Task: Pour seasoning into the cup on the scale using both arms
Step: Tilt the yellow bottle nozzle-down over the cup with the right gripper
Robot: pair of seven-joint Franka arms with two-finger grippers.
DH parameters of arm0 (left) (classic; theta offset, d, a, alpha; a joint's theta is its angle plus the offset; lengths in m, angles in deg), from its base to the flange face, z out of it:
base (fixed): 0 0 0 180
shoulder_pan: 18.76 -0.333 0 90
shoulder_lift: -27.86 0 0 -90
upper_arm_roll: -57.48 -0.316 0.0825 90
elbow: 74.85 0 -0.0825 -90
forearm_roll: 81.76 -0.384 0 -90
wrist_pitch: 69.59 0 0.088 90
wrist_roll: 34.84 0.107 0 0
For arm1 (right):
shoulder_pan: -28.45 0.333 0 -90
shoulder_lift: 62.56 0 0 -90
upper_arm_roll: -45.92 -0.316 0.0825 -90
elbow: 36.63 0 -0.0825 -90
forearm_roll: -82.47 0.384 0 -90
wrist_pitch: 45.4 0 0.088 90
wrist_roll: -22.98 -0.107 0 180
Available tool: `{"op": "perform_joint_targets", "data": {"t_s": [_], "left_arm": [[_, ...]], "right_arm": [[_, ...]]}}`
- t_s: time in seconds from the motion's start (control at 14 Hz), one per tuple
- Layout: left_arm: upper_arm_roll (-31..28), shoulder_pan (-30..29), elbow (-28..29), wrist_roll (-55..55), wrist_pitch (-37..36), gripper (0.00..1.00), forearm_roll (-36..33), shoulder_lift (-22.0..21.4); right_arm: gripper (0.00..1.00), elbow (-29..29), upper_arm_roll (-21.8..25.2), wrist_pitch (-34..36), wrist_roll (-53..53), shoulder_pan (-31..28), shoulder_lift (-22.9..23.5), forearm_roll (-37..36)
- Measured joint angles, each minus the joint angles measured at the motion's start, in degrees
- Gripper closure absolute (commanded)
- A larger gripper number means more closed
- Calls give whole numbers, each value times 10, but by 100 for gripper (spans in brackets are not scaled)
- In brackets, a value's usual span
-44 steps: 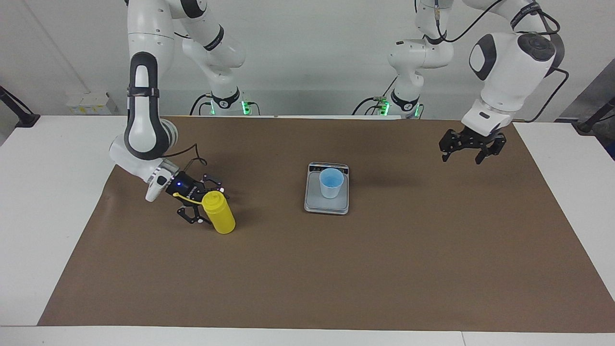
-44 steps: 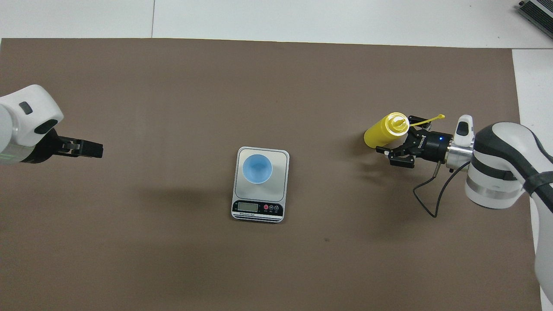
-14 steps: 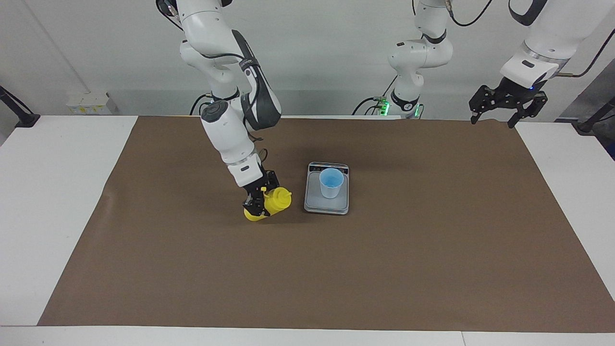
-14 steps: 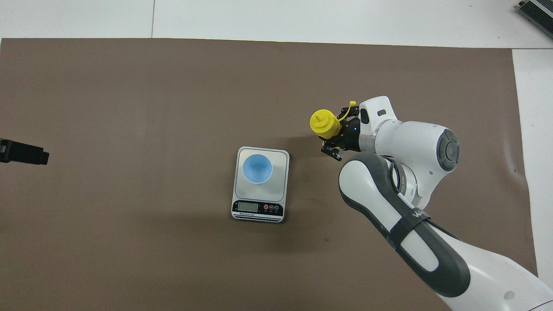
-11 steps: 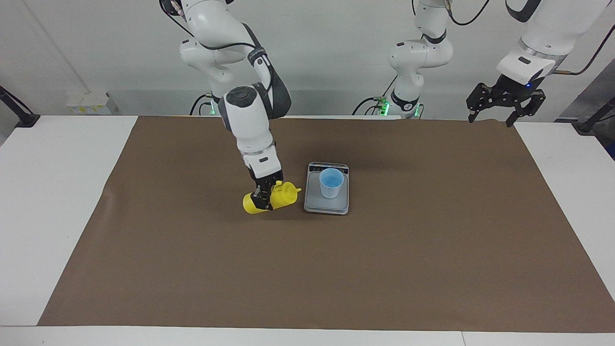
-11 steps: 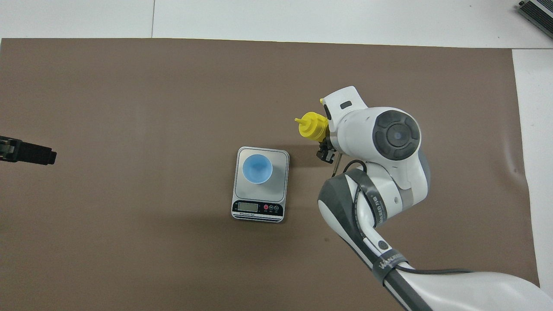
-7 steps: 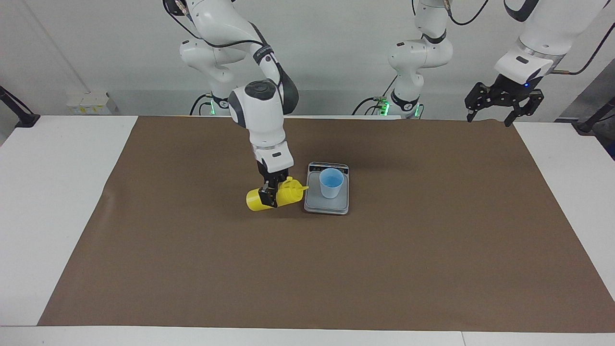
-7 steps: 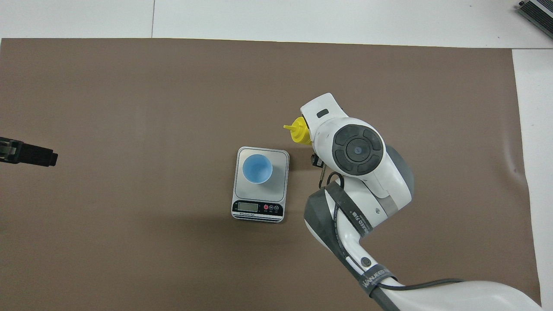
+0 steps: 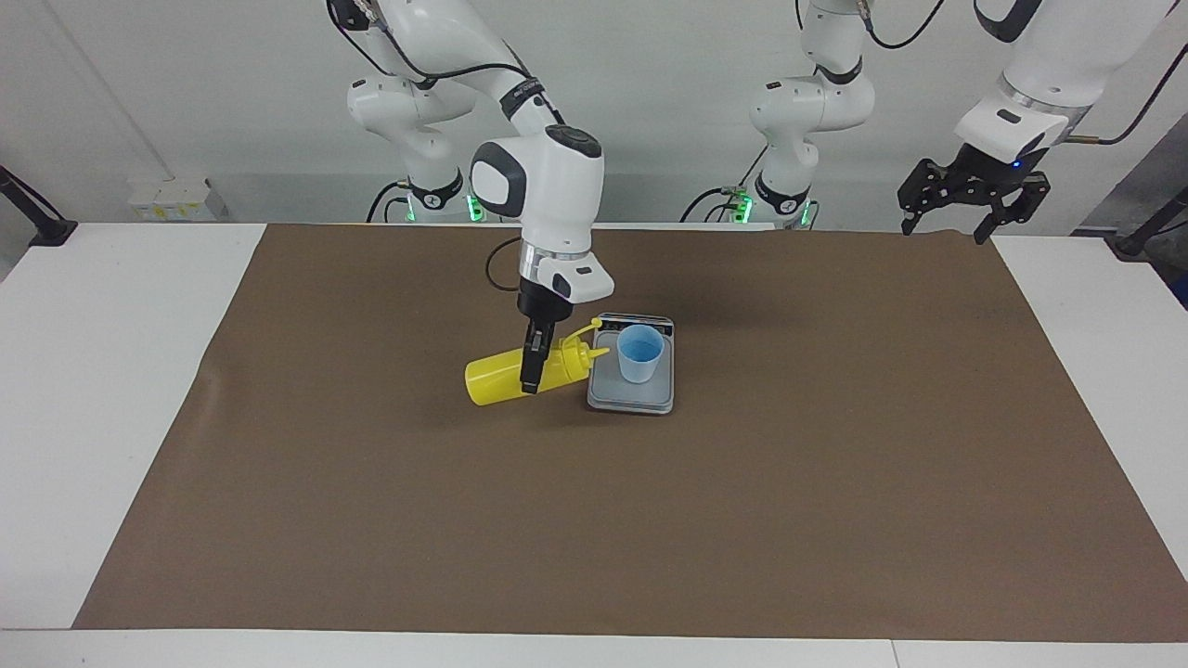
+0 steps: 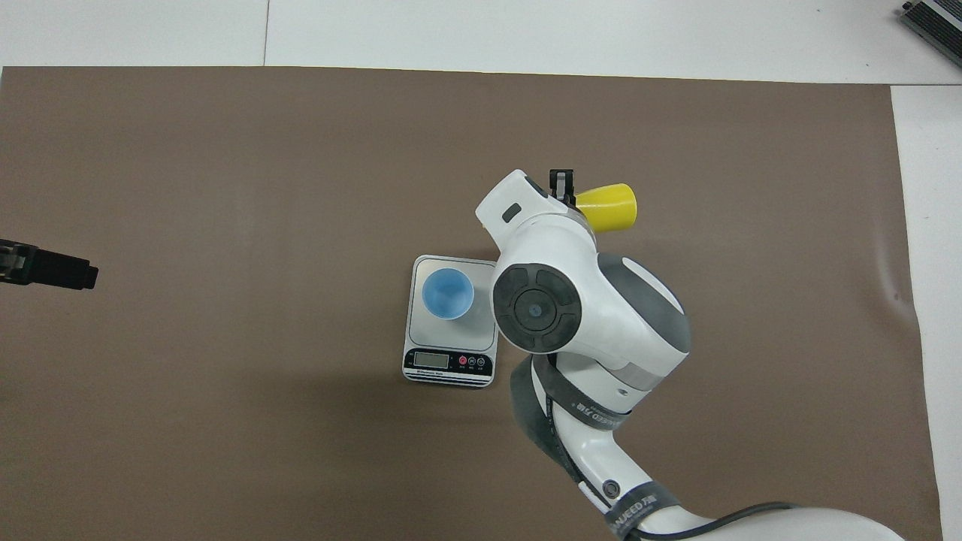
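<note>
Because the pour needs the nozzle brought level with the rim of the cup (image 9: 640,353), the right gripper (image 9: 531,364) is holding the yellow squeeze bottle (image 9: 520,373) nearly on its side, its jaws pinching the barrel about midway and slanting down from the wrist. Beyond the jaws toward the left arm's end of the table, the capped nozzle is pointing at the cup and reaching over the edge of the scale (image 9: 631,397), not yet over the cup's mouth; on the other flank of the jaws the bottle's flat base is sticking out, which is all the overhead view is showing of the bottle (image 10: 607,207) past the arm. That grip is probably leaving the nozzle free for the tip. Bright yellow and cylindrical, the bottle is trailing a thin tethered strap arching up from the cap. Small, light blue and upright, the cup is sitting on the pale plate of the scale, away from its display strip. Meanwhile the left gripper (image 9: 972,193) is waiting high over the middle of the brown mat's edge at its own end, jaws spread and empty.
</note>
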Motion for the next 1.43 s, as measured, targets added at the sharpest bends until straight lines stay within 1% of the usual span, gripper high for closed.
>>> {"op": "perform_joint_targets", "data": {"t_s": [0.21,0.5,0.86,1.21,1.43], "left_arm": [[0,0,0,0,0,0,0,0],[0,0,0,0,0,0,0,0],[0,0,0,0,0,0,0,0],[0,0,0,0,0,0,0,0],[0,0,0,0,0,0,0,0]], "right_arm": [[100,-1,0,1,-1,20,3,-100],[100,-9,-1,0,-3,36,4,-214],[100,-48,-1,6,-78,81,6,-360],[100,-90,-1,67,-152,138,15,-471],[100,-109,-1,75,-162,148,17,-524]]}}
